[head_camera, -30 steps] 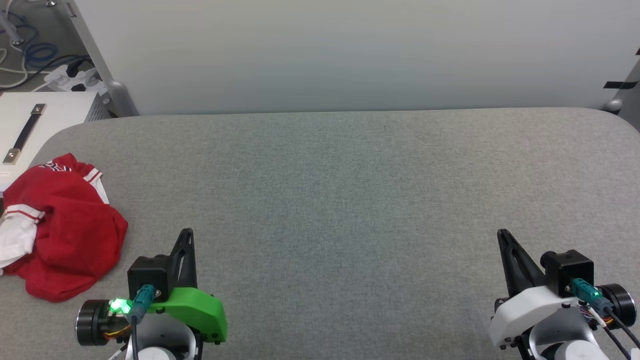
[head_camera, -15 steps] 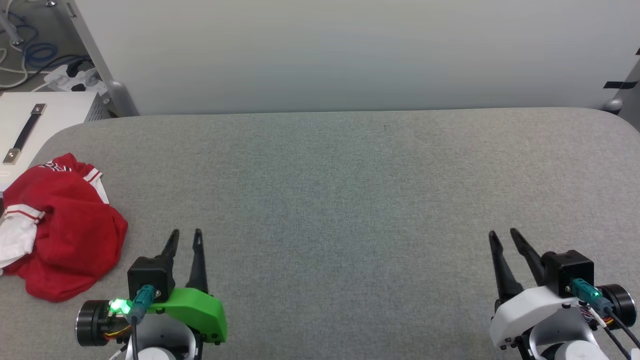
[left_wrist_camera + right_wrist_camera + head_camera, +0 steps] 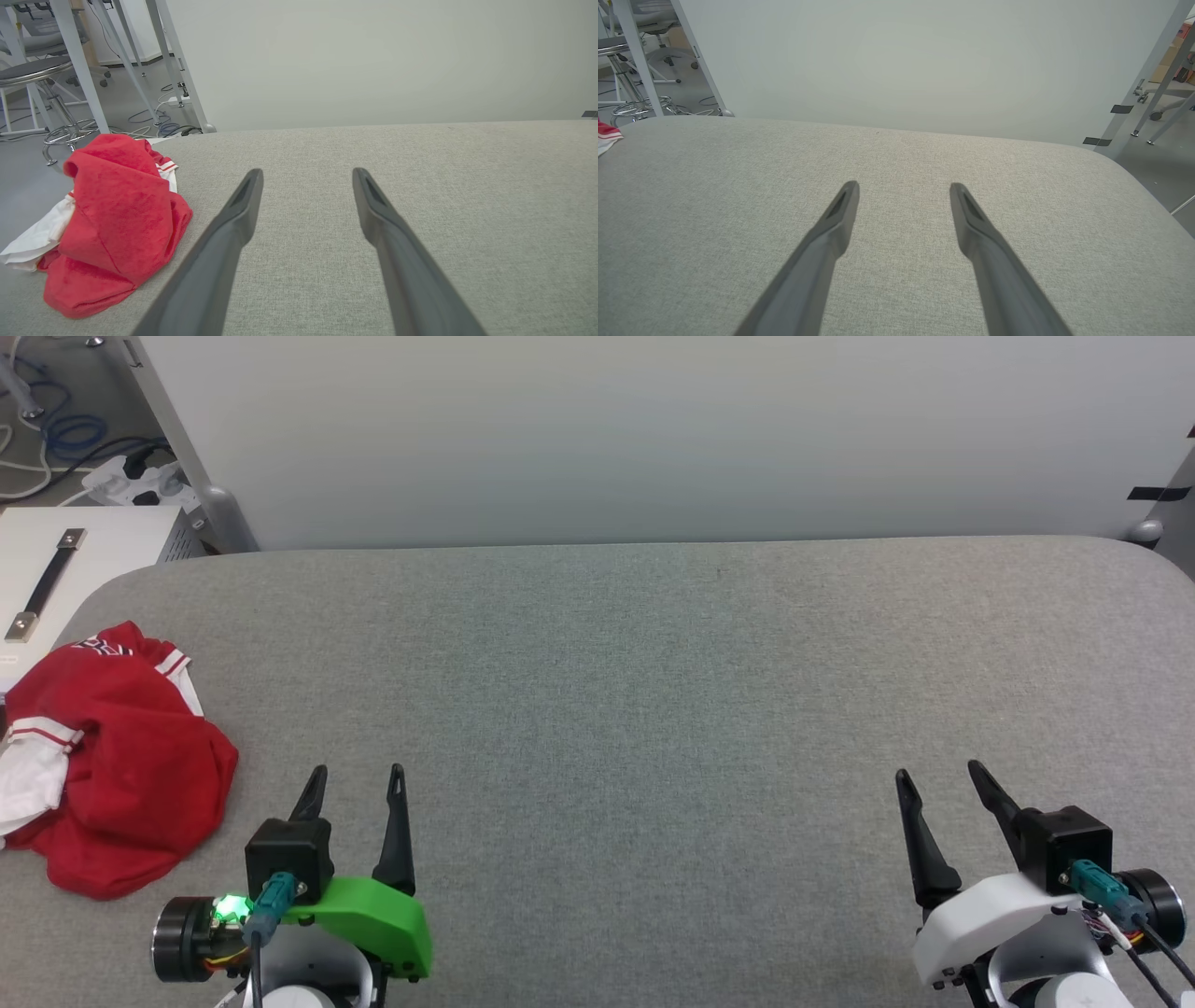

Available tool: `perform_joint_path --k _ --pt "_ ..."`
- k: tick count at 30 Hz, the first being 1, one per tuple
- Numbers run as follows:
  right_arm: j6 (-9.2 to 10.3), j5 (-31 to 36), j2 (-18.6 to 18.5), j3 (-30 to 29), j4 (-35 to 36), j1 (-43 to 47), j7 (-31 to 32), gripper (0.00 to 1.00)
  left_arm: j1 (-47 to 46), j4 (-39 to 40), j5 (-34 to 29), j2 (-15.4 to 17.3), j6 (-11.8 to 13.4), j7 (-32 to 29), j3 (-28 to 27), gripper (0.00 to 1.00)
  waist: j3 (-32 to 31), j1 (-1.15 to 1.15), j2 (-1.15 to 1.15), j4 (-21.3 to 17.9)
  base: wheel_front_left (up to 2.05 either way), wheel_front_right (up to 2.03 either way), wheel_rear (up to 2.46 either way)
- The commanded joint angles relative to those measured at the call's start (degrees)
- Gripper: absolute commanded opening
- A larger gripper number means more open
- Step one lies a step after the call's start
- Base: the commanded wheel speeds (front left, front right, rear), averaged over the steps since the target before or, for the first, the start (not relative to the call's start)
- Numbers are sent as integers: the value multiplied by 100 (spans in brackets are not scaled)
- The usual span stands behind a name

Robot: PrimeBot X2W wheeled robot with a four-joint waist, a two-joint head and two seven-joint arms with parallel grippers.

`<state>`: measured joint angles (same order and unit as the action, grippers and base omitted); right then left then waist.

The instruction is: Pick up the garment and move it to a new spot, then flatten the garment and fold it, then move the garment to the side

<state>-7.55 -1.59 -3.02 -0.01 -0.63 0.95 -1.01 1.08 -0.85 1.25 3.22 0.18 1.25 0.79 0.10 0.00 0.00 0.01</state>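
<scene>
A crumpled red soft-fabric jersey with white sleeve panels (image 3: 121, 756) lies on the grey fabric-covered table (image 3: 653, 691), left of the left gripper (image 3: 358, 769) fingers, near but apart, with bare cloth between. The left gripper and the right gripper (image 3: 938, 770) both hold their dark fingers spread and empty. Beyond the jersey stand a white cabinet with a black handle (image 3: 93, 546) and blue floor cables (image 3: 65, 434).

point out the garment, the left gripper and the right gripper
garment (image 3: 131, 775), head view, on its red crumpled middle
left gripper (image 3: 358, 771), head view, midway between its open fingertips
right gripper (image 3: 938, 771), head view, midway between its open fingertips
</scene>
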Motion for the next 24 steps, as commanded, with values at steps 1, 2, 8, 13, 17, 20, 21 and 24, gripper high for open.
perform_joint_path --k 1,2,8,13,17,20,21,24 --pt "1 -45 -16 10 -21 -100 -68 100 -99 -1 68 -4 -30 61 16 100 0 0 0 2 0 0 0" --pt "1 -55 -17 8 -21 -107 -82 100 -106 -1 76 -5 -31 74 24 100 1 0 0 4 0 0 0" --pt "1 -68 -17 -22 14 -134 -154 100 -135 -8 110 -6 -35 146 71 100 -3 0 0 13 0 0 0" --pt "1 -81 -12 -41 72 -148 -204 100 -160 -22 119 -8 -42 204 105 100 -8 0 0 19 0 0 0" --pt "2 -103 -7 -60 130 -154 -229 100 -180 -41 138 -9 -49 251 131 100 -18 0 0 23 0 0 0" --pt "2 -121 -4 -77 179 -157 -240 100 -189 -53 183 -10 -50 288 147 100 -28 0 0 26 0 0 0" --pt "2 -126 -3 -83 194 -156 -240 100 -190 -59 202 -10 -49 298 150 100 -32 0 0 27 0 0 0" --pt "2 -138 0 -104 247 -152 -251 100 -194 -85 296 -11 -55 335 165 100 -47 0 0 31 0 0 0"
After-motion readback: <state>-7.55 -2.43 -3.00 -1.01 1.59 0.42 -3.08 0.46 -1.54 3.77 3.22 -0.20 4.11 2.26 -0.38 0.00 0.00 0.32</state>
